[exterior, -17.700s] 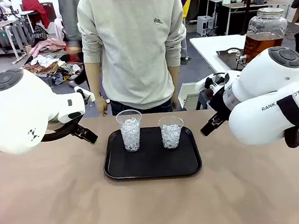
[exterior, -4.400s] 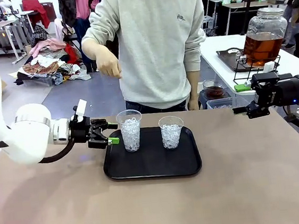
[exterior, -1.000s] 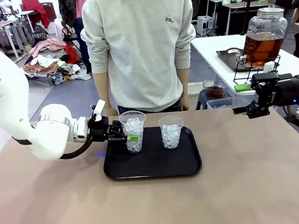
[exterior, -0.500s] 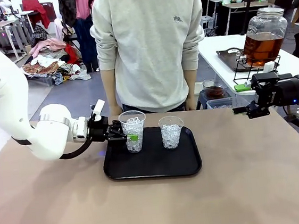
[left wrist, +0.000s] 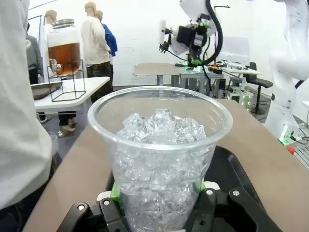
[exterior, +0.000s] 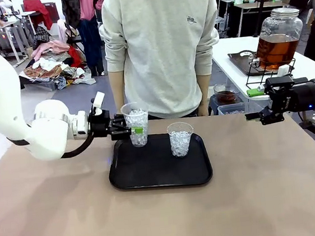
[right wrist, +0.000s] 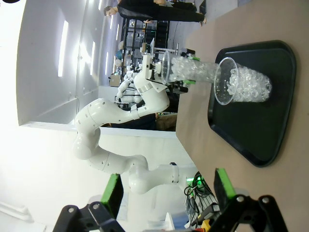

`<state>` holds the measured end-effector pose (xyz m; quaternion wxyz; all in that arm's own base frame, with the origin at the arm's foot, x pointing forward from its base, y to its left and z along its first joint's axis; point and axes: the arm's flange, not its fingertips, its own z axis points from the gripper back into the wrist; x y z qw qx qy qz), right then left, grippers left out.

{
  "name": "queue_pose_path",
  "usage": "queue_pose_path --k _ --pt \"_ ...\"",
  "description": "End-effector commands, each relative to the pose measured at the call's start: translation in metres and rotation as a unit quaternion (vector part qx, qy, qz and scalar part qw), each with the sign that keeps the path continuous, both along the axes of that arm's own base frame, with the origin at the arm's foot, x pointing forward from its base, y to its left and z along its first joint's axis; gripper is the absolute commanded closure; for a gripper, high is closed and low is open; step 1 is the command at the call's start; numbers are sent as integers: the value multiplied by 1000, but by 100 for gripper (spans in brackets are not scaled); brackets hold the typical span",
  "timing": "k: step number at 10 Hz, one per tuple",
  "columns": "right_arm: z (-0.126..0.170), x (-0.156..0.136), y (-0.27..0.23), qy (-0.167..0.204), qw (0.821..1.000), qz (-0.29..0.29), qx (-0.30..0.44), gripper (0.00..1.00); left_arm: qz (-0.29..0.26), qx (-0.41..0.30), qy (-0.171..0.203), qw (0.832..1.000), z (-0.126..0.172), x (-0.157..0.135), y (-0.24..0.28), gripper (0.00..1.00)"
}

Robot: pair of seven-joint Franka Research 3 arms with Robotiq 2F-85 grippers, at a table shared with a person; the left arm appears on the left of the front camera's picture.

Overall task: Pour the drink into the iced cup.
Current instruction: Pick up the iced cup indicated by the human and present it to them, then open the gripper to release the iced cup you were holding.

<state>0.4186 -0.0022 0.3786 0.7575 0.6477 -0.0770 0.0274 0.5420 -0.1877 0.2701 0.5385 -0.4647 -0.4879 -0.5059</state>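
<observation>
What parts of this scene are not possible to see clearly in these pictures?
- Left wrist view: the bottom of the cup is cut off by the lower edge, and the cup hides most of the pads of the left gripper.
- Front view: the tap of the jar is too small to make out.
- Front view: the right gripper is side-on, so its opening is unclear there.

No readable text, sweatshirt emblem (exterior: 191, 19) too small

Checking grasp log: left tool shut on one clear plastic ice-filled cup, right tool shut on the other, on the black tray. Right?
No. Right wrist view: right tool is open, empty. The other clear plastic ice-filled cup stands free on the black rectangular tray. The left tool is shut on the first cup.
</observation>
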Motion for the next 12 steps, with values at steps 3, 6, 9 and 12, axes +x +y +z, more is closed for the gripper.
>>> queue_pose_path --k 3,6,9,12 --pt "1 -1 0 -1 1000 -2 0 0 28 -9 29 999 55 13 -11 39" --pt "1 -1 0 -1 1000 -2 0 0 31 -24 29 999 78 28 -18 39" --pt "1 -1 0 -1 1000 -2 0 0 22 -10 24 999 77 25 -13 39" --pt "1 -1 0 -1 1000 -2 0 0 22 -10 24 999 77 25 -13 39"
